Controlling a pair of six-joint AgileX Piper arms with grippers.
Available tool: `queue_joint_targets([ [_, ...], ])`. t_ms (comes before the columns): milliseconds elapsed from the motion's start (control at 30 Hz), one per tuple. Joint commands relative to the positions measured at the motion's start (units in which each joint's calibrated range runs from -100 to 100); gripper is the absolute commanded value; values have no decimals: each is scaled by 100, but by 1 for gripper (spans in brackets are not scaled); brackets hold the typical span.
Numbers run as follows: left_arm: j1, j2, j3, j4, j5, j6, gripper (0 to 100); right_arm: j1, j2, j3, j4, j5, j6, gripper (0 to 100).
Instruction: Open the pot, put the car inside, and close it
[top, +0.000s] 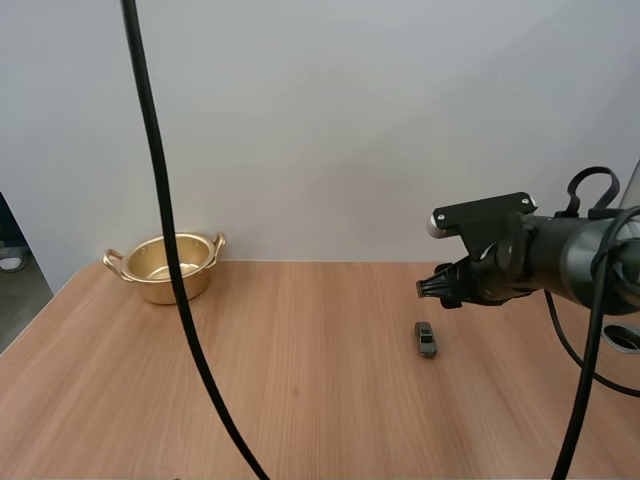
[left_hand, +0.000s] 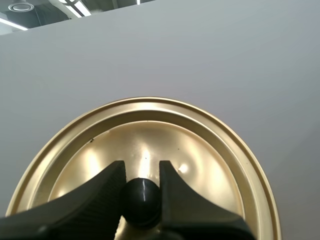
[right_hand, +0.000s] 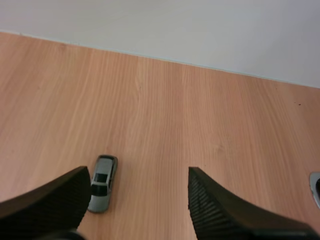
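A gold pot stands lidless at the back left of the table, with nothing visible inside. Its gold lid hangs in the air before the wall, and my left gripper is shut on the lid's black knob. A small grey toy car lies on the table's right half. My right gripper hovers just above and behind it. In the right wrist view the right gripper is open, and the car lies beside one finger, inside the gap.
The wooden table ends at a pale wall behind the pot. A grey round object lies at the table's right edge, and it also shows near my right gripper. Bare wood lies between pot and car.
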Motion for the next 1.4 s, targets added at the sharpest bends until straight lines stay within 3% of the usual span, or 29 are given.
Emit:
queue_joint_targets([
  [0,5,6,5,-3,2,18,0,-1,68,-246,669,555,-131,93],
  [167,5,6,5,-3,2,18,0,-1,426,-634,1584,1543,-732,93],
  [667,5,112,5,7,2,17,0,-1,1536,-664,1797,1459,-1323,89],
  [867,5,167,5,7,2,17,0,-1,1843,-722,1865,992,-1620,81],
  [1367,5,165,5,-107,2,17,0,-1,3033,-1118,2078,873,-2096,81],
])
